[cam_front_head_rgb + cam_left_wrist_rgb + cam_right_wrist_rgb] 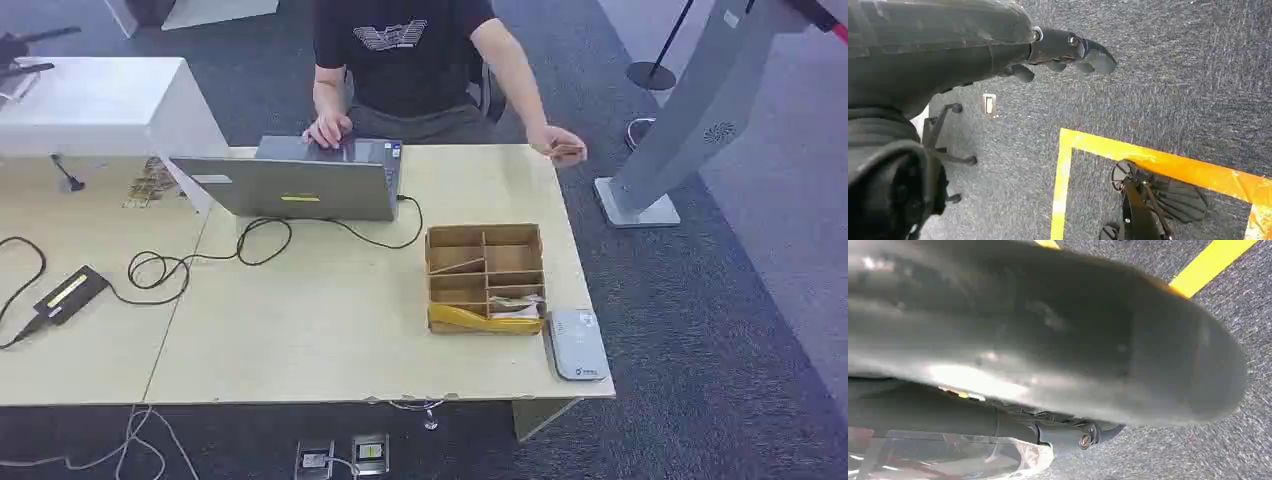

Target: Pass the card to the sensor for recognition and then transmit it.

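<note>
Left hand (1068, 52) hangs over the carpet, fingers loosely apart, holding nothing. Right hand (1088, 435) is mostly hidden; cannot tell its state. Both arms probably idle before the pickup. The card is in the seated person's hand, held out past the table's right edge. Pale, flat, details too small.

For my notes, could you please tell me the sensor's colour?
Light grey sensor, clearest in the head view.
</note>
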